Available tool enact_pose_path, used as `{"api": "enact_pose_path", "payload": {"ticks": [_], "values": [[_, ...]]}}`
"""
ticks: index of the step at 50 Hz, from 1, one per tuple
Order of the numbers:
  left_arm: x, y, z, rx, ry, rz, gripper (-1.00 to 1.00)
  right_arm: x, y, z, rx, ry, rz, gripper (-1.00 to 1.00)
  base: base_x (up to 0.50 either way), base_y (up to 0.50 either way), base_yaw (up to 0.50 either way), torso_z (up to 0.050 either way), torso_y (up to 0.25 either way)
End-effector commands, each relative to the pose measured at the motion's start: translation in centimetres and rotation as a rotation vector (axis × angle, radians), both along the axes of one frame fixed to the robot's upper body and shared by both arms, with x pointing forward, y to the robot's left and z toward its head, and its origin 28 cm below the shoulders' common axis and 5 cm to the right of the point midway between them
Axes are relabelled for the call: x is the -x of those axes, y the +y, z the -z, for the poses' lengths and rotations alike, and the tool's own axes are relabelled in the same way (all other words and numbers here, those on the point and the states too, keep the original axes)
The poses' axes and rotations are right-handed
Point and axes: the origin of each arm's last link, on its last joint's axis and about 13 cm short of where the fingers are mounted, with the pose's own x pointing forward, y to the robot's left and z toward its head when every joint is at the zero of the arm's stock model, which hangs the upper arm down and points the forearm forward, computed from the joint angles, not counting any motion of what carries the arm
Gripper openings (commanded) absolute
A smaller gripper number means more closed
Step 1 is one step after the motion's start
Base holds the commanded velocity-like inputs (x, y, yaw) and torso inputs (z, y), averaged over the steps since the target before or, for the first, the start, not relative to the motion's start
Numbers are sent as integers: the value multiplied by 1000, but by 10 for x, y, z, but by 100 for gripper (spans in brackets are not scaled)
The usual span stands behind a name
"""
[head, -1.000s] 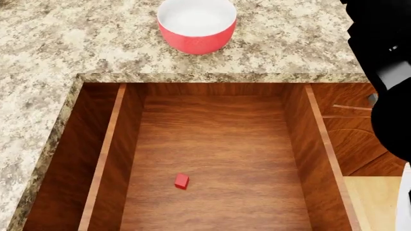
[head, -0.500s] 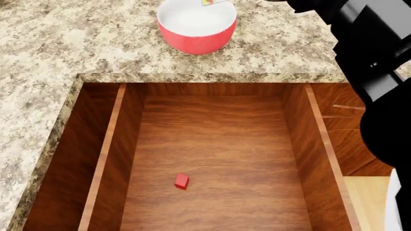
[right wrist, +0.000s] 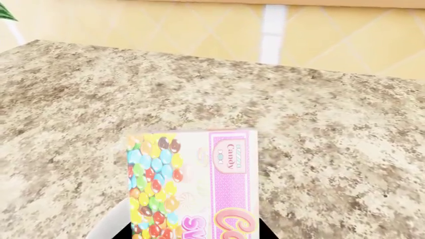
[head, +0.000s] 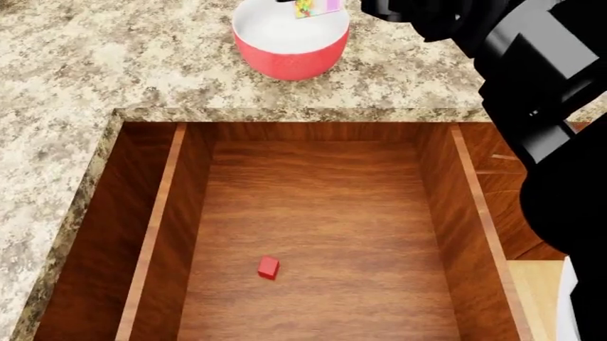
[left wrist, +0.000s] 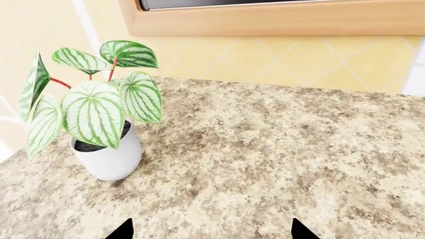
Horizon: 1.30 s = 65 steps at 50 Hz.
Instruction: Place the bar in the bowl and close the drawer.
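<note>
Granite counter [head: 114, 50] | drawer [head: 313, 234] open | right jaws grip bar [right wrist: 192, 186] over bowl [head: 289, 50] | left jaws parted

The head camera is looking steeply down into the open drawer [head: 313, 234], with the counter [head: 114, 57] and bowl [head: 289, 50] lying beyond it. The right wrist camera is sitting close above the bar [right wrist: 192, 184], facing across the counter toward the yellow wall [right wrist: 166, 25]. The left wrist camera is looking low along the counter, near the potted plant [left wrist: 99, 119].
</note>
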Motion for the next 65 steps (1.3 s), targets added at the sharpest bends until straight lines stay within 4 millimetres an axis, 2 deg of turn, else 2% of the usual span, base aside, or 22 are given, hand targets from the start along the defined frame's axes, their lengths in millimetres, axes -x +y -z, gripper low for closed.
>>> {"api": "enact_pose_path", "payload": {"ticks": [1, 52, 53, 65], "values": [[0, 1, 1, 1, 1, 0, 100, -2, 1, 3, -17, -11, -34, -100, 0, 0, 0, 0, 0], [0, 3, 5, 0, 14, -14, 100, -4, 12, 23, -72, 39, -91, -100, 0, 0, 0, 0, 0], [0, 3, 5, -1, 13, -13, 100, -4, 12, 23, -66, 47, -97, 100, 0, 0, 0, 0, 0], [-2, 4, 5, -4, 11, -27, 100, -1, 7, 13, -40, 53, -96, 100, 0, 0, 0, 0, 0]]}}
